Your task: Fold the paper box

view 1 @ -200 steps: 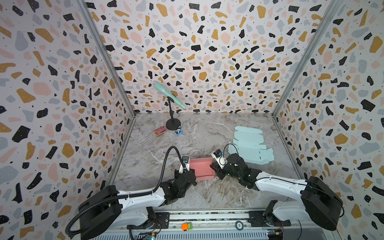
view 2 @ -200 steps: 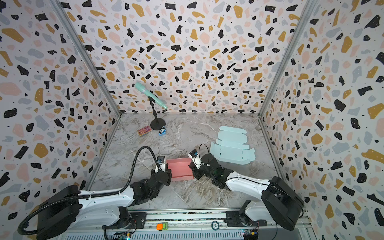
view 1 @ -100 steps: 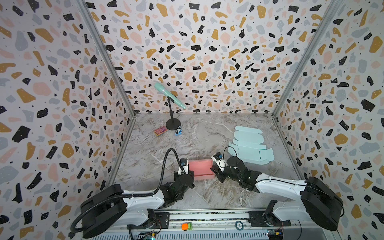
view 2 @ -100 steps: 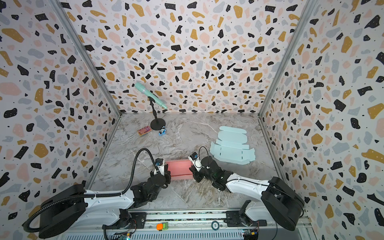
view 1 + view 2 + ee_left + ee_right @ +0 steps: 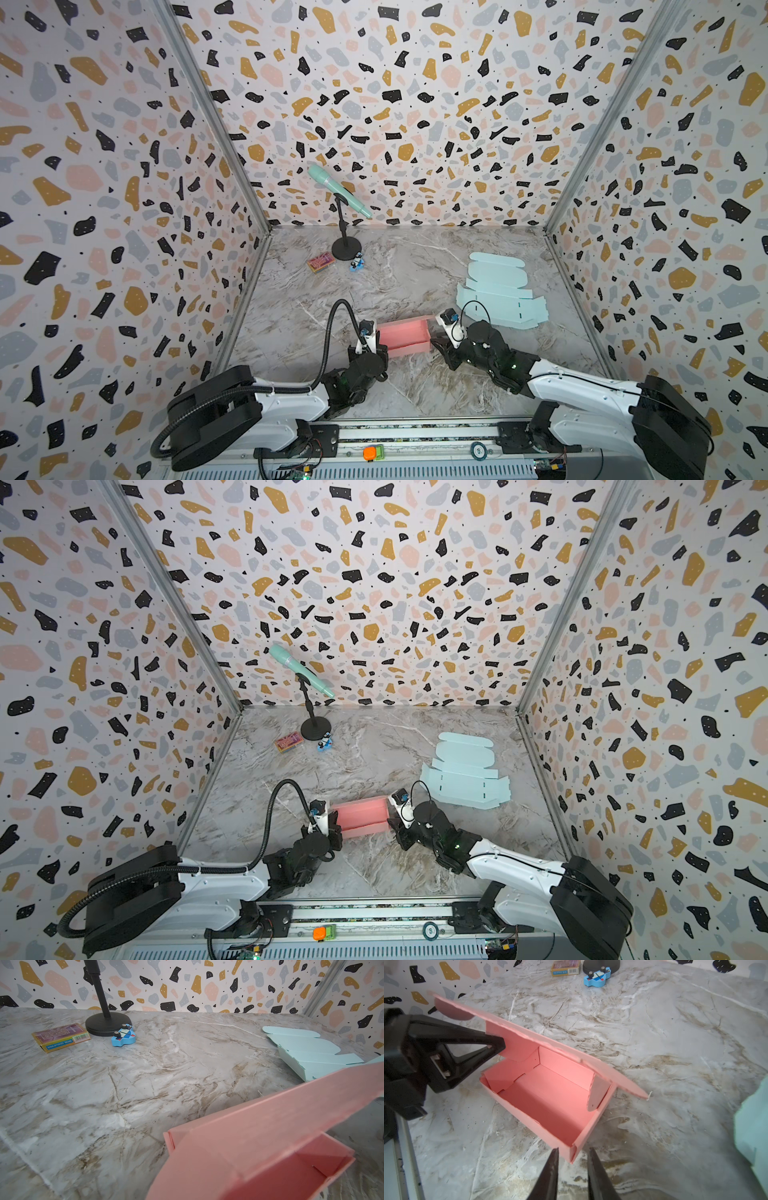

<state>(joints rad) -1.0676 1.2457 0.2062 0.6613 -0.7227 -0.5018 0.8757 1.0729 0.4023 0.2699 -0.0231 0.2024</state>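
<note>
While your right pincer [image 5: 573,1150] stands slightly parted astride the near corner of the pink paper box [image 5: 546,1105], not clamping it, your left pincer [image 5: 501,1045] is fully closed, its tip against the end flap of the half-raised lid [image 5: 550,1047]. In both top views the box sits low centre on the table [image 5: 415,270], between both pincers; flat mint blanks [image 5: 498,295] lie to its right.

A pink paper box [image 5: 550,1109] sits open, lid [image 5: 519,1043] tilted up. One corner lies between the parted tips of the right claw [image 5: 573,1152]; the lid's end meets the closed tip of the left claw [image 5: 501,1045].
</note>
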